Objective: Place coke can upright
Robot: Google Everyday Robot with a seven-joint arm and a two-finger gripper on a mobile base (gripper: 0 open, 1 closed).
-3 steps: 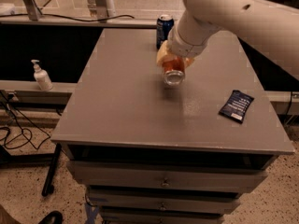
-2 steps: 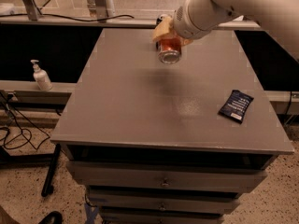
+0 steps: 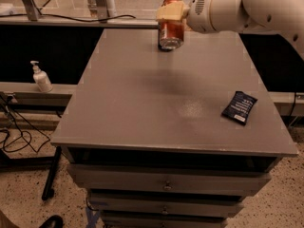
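Camera view, the only one on file: my gripper (image 3: 171,13) is at the far edge of the desk (image 3: 142,108), a little right of its middle, and its fingers are closed on the upper part of the coke can (image 3: 171,32). Change noted: a second ago I held the can lower, over the middle of the desk, tipped so that one silver end faced the camera. Since then the arm has carried it up and back toward the far edge, and the can now hangs close to vertical, silver end down. A soft shadow lies on the desk well nearer the middle, so I judge the can is in the air, not resting on the surface. Meaning for the task: the turning part looks largely done, while the setting down and release are not yet done. A dark packet (image 3: 239,107) lies near the right edge, well apart. A pump bottle (image 3: 41,77) stands off the left edge, lower down.
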